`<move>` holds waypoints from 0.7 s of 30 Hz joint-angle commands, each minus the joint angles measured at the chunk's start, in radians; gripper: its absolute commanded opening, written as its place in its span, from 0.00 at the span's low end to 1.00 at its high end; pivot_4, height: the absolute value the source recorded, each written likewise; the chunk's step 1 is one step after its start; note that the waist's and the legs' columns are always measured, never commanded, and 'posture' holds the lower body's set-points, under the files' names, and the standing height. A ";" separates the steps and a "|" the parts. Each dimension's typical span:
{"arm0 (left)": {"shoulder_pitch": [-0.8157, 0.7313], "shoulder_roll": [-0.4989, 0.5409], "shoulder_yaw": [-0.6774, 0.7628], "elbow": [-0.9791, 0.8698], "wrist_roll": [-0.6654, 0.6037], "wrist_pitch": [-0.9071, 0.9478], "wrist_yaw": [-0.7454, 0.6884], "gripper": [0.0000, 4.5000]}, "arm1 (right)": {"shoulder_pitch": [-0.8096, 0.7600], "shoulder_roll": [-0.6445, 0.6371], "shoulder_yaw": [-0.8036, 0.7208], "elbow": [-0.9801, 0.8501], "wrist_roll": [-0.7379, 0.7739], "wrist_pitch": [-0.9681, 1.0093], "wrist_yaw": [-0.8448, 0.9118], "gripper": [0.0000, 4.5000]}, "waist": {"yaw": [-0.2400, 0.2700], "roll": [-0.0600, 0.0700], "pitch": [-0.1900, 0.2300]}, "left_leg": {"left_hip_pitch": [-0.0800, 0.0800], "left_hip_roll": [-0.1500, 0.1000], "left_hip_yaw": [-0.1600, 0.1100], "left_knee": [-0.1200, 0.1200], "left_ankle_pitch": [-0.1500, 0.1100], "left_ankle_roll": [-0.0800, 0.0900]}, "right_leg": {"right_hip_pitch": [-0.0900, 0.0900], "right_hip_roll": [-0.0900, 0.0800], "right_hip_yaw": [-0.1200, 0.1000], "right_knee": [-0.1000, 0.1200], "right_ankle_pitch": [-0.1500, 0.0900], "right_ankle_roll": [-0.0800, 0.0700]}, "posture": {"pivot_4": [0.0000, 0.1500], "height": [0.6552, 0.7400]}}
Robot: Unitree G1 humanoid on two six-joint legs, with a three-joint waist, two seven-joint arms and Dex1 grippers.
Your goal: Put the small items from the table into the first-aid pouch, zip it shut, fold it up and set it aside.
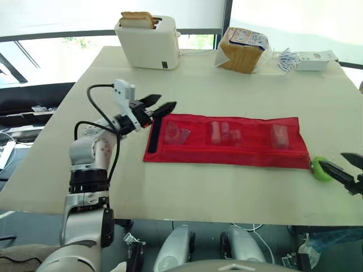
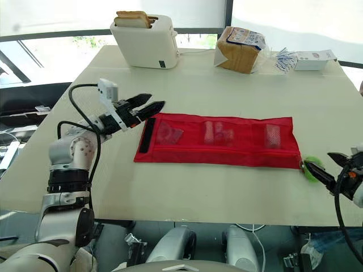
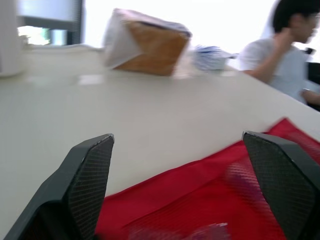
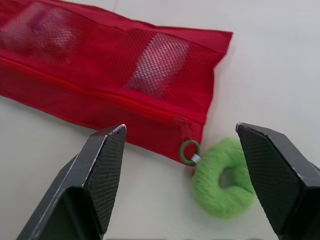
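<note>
1. Pouch (image 1: 227,141) of red mesh lies flat and unfolded along the tabletop (image 1: 227,187). Small items show through its three pockets.
2. Its zip pull (image 4: 190,151), a small green ring, sits at the pouch's right end. It is joined to a fuzzy green loop (image 4: 225,185) resting on the tabletop. The zip looks closed, so folding seems the step now due.
3. The left tool (image 1: 164,102) is released, fingers spread, and moves quickly well above the pouch's left end by a black strip (image 1: 153,133). It is probably meant to take that edge and begin the fold.
4. The right tool (image 1: 334,160) is also released, fingers wide, and moves well above the tabletop near the fuzzy loop, where it could steady that end.
5. A toaster (image 1: 148,42) and a bagged loaf (image 1: 243,50) stand well apart at the far edge.
</note>
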 commanded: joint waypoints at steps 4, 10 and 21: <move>0.118 0.030 -0.200 -0.277 -0.036 -0.064 -0.269 1.00 | 0.014 0.147 0.047 -0.104 0.212 0.032 -0.144 0.99 | -0.001 0.002 0.000 | 0.000 0.000 0.001 0.000 0.000 0.000 | 0.000 0.000 0.001 0.000 0.000 0.000 | 1.00 1.00; 0.132 0.044 -0.213 -0.303 -0.094 -0.027 -0.340 1.00 | 0.117 0.396 0.201 -0.112 0.267 0.029 -0.406 0.99 | 0.007 0.006 -0.002 | 0.000 0.000 0.001 0.001 -0.001 0.003 | 0.000 -0.001 0.000 0.000 0.000 0.000 | 1.00 1.00; 0.097 0.040 -0.199 -0.357 -0.134 0.039 -0.298 1.00 | -0.006 0.492 0.220 0.131 0.308 -0.103 -0.596 0.99 | -0.007 0.007 -0.002 | 0.001 0.000 0.001 0.000 0.000 0.001 | 0.000 0.001 0.000 0.000 0.000 0.000 | 1.00 1.00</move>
